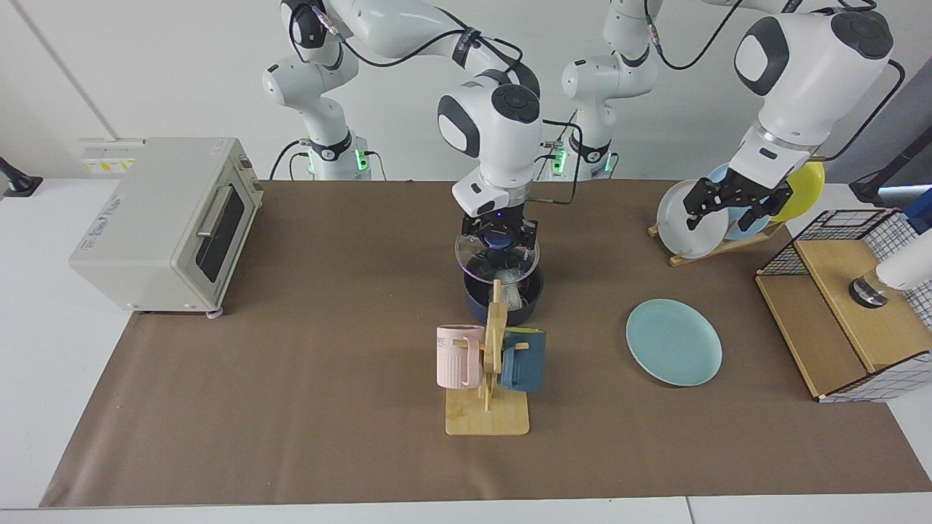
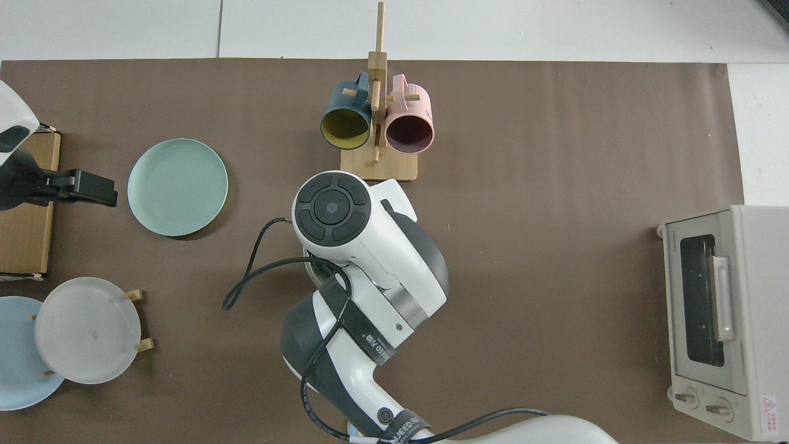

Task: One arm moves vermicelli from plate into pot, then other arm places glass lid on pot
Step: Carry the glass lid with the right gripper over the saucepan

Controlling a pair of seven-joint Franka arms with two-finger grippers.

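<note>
Glass lid (image 1: 497, 256) over pot (image 1: 502, 297) | right pincer (image 1: 499, 238) pinching its knob

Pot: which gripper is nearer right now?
Right. The right gripper holds the glass lid directly over the pot; the left gripper waits far off by the plate rack.

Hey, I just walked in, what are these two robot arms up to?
The right gripper holds a glass lid by its blue knob just above a small dark pot, about to cover it. A white bundle of vermicelli already sits inside the pot. The teal plate lies bare on the table. The left gripper waits, open and holding nothing, in front of the dish rack.
</note>
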